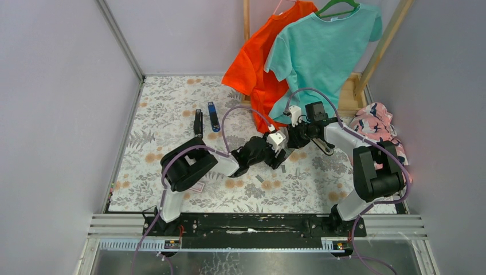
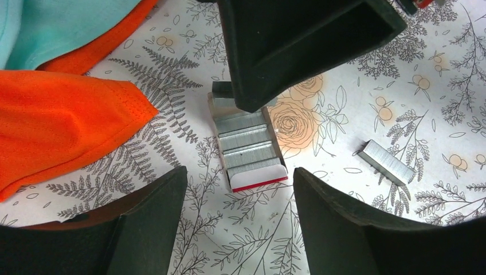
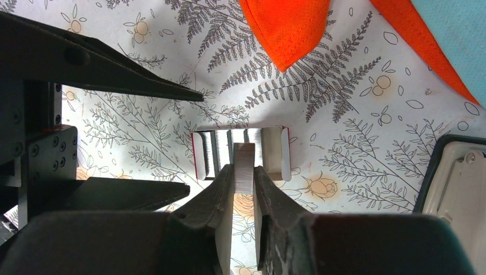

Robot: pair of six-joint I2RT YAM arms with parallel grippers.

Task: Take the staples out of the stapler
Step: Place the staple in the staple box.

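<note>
item 1: left gripper (image 2: 239,183), black, 2 fingers. the claw is spread wide and nothing is gripped. its fingers (image 2: 155,212) are seen on either side of the red end of the tray, apart from it.

item 2: right gripper (image 3: 243,173), black, 2 fingers. the claw is drawn narrow and pinched on 1 short silvery metal staple strip (image 3: 244,157). the strip is held on edge directly over the tray; whether it touches the contents cannot be told.

item 3: small white card tray with a red end edge (image 2: 258,179), laid flat on the mat between the 2 grippers. several silvery staple rows (image 2: 247,140) are packed inside, side by side.

item 4: 3 loose silvery staple strips (image 2: 385,162), lying on the mat near the tray, apart from it.

item 5: small black stapler (image 1: 198,122), lying at the far left of the mat, well apart from both grippers. it is placed just beside a slim blue-and-black bar (image 1: 214,116).

item 6: white table mat printed with grey ferns and pale orange flowers (image 1: 166,114).

item 7: orange mesh t-shirt (image 1: 252,63) and teal t-shirt (image 1: 326,51), hung at the far edge. the orange hem is draped onto the mat near the tray.

item 8: pink patterned cloth (image 1: 375,123), bundled at the right edge.
</note>
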